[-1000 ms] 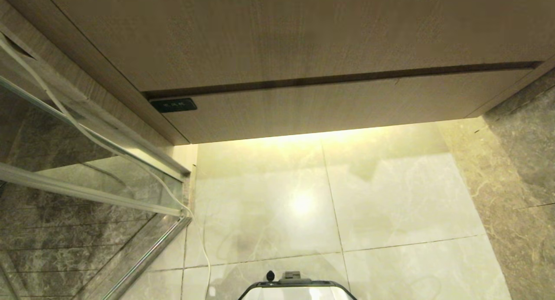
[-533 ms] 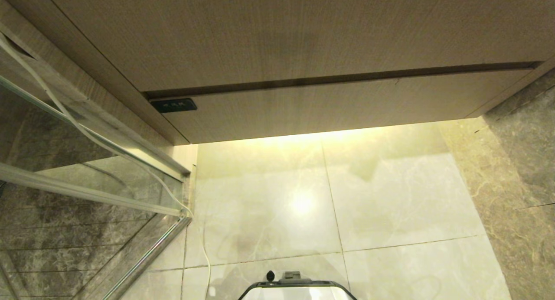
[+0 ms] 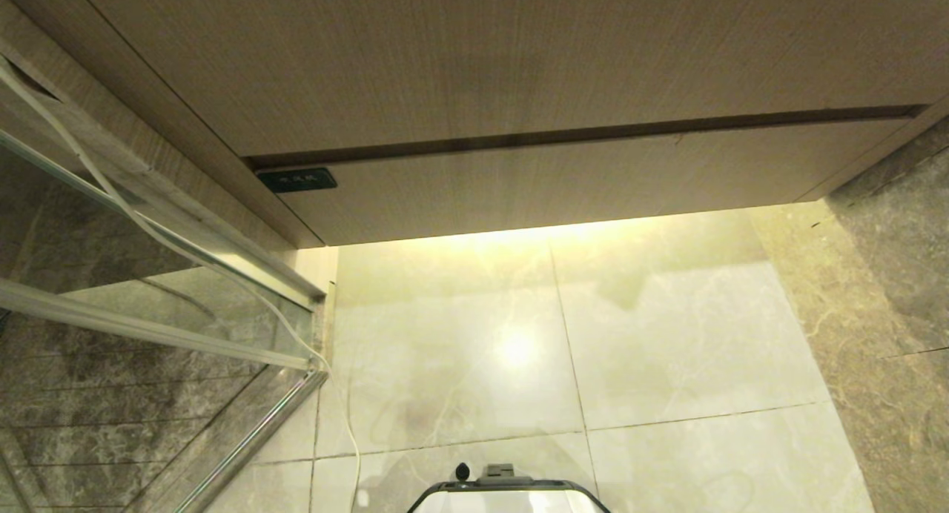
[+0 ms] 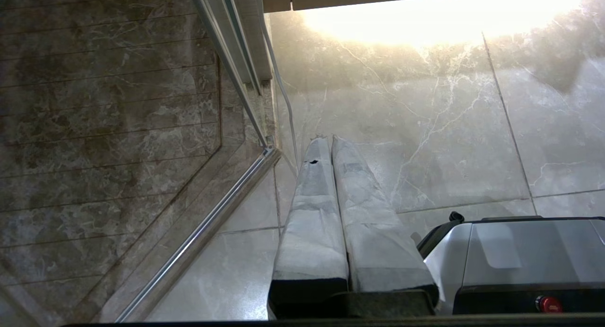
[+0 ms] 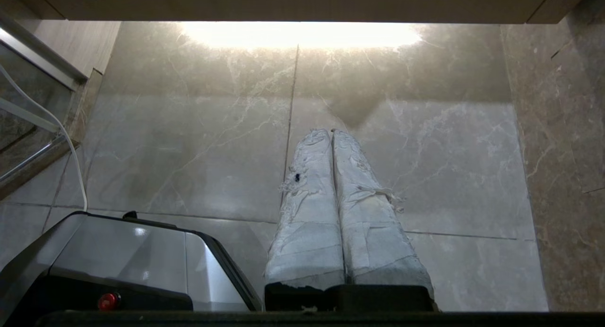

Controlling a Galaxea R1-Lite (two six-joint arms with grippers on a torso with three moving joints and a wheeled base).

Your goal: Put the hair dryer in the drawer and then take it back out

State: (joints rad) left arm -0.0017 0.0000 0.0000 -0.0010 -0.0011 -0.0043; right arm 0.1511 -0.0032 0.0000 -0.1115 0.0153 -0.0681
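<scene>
Drawer (image 3: pixel 563 190) flush-closed beneath taller panel (image 3: pixel 482 61), label (image 3: pixel 296 179) at its left corner. Open tiled floor (image 3: pixel 460 350) below; glass partition (image 3: pixel 148 290) bounds left side. Left gripper (image 4: pixel 329 140) and right gripper (image 5: pixel 331 132): jaws together, empty. Hair dryer apparently out of view

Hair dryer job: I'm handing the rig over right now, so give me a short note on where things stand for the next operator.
Left pincer: shut, empty, hanging over the floor tiles beside the glass shower door.
Right pincer: shut, empty, also over the tiles, pointing toward the cabinet.
Drawer: closed, dark label at its left corner.
Hair dryer: in no view; I cannot tell where it is.
Done: nothing can be confirmed from here.
Left: find the dryer, open the drawer, and judge which step remains.
</scene>
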